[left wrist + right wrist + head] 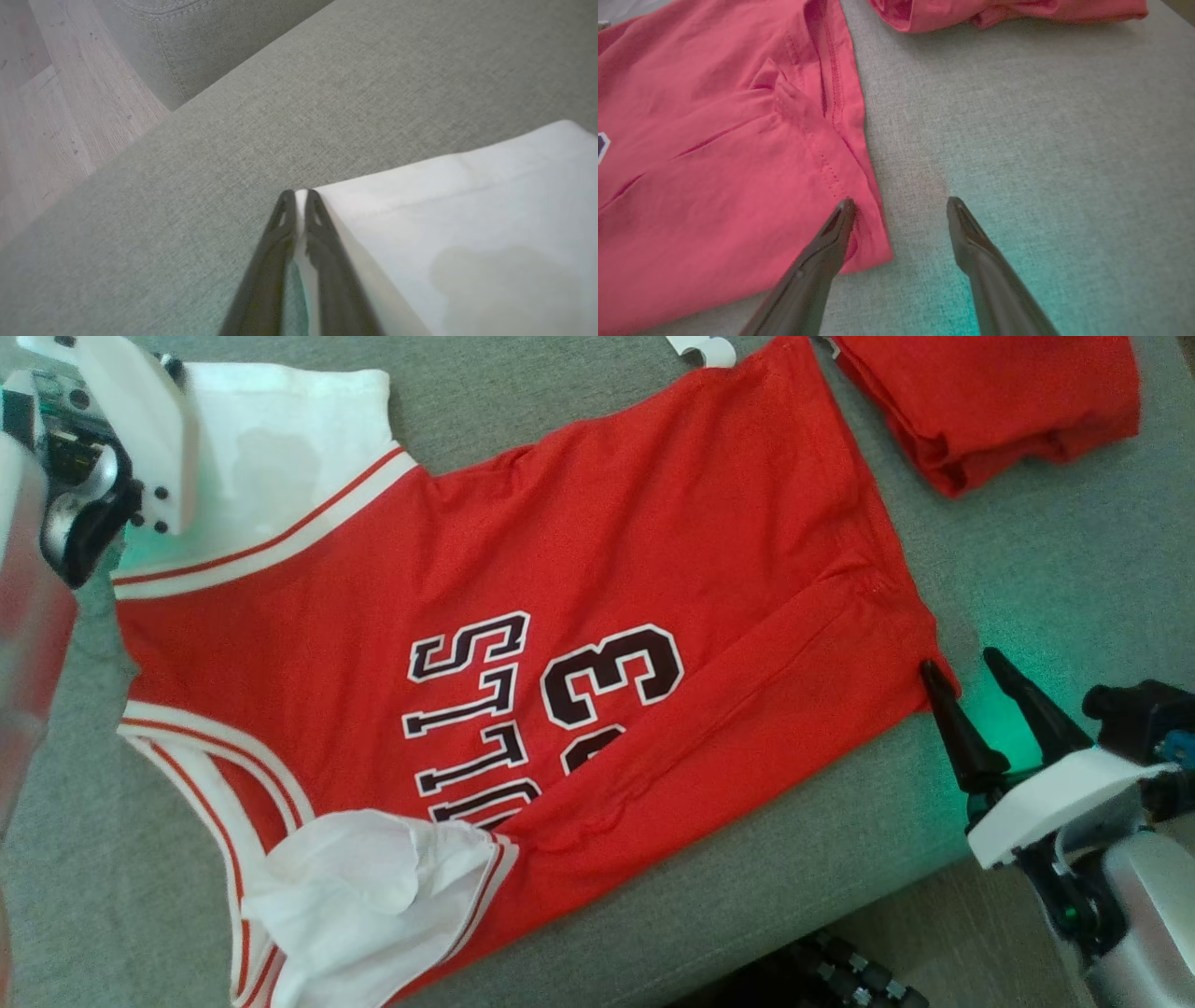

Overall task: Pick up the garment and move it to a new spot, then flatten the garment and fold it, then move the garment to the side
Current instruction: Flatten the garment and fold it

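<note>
left tool [301, 193] — pinching jersey [579, 569] sleeve | right tool [901, 205] — wide, fingertip [844, 210] on hem

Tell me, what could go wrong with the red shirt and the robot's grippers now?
1. The right gripper is open, with one fingertip at the red jersey's hem corner and the other over bare cushion. Closing may catch only the edge, or nothing.
2. The left gripper pinches just the tip of the white sleeve; a pull could slip it free.
3. The jersey's near side lies creased over, so folding now might trap wrinkles.
</note>
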### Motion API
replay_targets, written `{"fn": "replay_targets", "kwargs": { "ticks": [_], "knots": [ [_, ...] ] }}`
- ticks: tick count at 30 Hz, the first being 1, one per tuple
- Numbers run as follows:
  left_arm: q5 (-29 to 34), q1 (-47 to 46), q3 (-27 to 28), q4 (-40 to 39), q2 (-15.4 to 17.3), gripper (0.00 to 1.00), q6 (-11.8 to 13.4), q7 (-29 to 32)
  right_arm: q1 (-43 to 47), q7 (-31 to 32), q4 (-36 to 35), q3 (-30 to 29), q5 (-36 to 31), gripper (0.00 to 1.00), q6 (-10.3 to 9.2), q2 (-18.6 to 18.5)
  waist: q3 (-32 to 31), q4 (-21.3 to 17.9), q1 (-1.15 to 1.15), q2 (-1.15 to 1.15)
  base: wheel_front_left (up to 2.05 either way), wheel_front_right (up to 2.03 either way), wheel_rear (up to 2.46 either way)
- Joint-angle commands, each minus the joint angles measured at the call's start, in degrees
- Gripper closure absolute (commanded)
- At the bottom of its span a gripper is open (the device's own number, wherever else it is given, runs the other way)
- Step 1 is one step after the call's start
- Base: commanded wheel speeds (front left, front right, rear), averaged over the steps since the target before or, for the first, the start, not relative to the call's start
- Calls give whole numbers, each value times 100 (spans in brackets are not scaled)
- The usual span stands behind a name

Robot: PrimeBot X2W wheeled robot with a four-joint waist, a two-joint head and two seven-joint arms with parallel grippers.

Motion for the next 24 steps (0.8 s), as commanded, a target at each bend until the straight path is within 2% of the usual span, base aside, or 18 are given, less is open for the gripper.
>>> {"fn": "replay_targets", "kwargs": {
  "ticks": [1,5,7,11,16,24],
  "knots": [
    [-93,-201,38,-93,249,100,10,1,-24,-77,-82,41,45,0,-4,-153,4,21,0,0,0,0,0],
    [-200,-276,-164,-217,242,100,10,-224,-95,-90,-249,101,248,0,-4,-202,-63,151,0,0,0,0,0],
    [-102,-370,-265,-290,231,100,10,-760,-277,87,-646,281,725,0,-4,-400,-137,283,0,0,0,0,0],
    [-203,-385,-426,-327,80,100,10,-1248,-912,489,-792,424,974,0,-4,-748,-244,491,0,0,0,0,0],
    [-253,-487,-664,-430,-10,100,10,-1620,-1873,983,-283,613,1000,0,-4,-880,-259,727,0,0,0,0,0],
    [-383,-818,-1130,-617,-110,100,10,-1903,-3633,1445,1604,1101,520,0,-4,-558,-148,1091,0,0,0,0,0]
  ]
}}
